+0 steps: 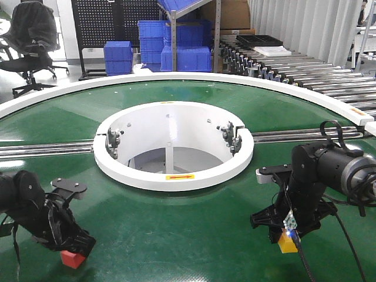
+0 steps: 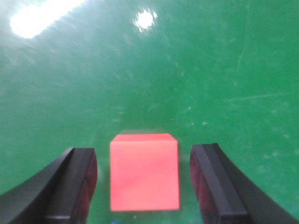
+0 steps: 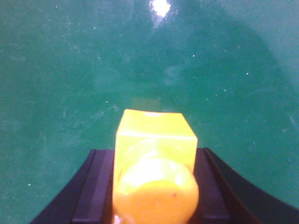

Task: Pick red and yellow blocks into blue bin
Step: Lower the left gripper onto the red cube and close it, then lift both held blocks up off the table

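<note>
Left claw is spread, its fingers either side of the red cube with a gap on each side. The cube rests on the green counter. Right claw is pinching the yellow brick, studs facing the wrist camera, low over the counter.

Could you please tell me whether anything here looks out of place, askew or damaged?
Nothing stands out. The red cube sits flat and square inside the open left gripper, with a gap on each side, and the right gripper clamps the yellow brick squarely.
</note>
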